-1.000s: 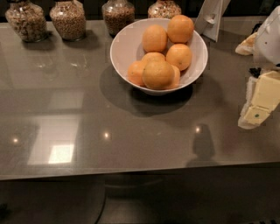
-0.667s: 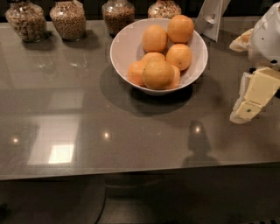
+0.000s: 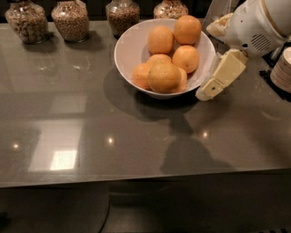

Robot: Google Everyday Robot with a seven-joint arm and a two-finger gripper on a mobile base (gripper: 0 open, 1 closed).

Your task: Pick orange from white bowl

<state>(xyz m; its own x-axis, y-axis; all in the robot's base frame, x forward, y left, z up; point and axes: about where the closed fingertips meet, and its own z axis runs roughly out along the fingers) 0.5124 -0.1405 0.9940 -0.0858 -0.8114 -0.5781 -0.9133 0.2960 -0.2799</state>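
Obs., left to right, all positions given against the white bowl. Four grain-filled glass jars stand behind and to the left of it along the back edge of the grey countertop: far-left jar, second jar, third jar just behind the bowl's left rim, fourth jar directly behind it. The bowl sits upright and holds a heap of about six oranges. The front orange lies on top nearest the camera; the top-right orange sits highest at the back, close to the right rim. The gripper is at the bowl's right side, outside the rim. Its two cream fingers look spread wide: the lower finger slants down just beside the outer wall, and the upper one is near the back-right rim. Nothing is held. A stack of pale dishes lies well right of the bowl. Judgement: approach step, no grasp yet. The next move calls for lifting over the rim, centring on one exposed orange, probably one on the right side, then closing without knocking the bowl.
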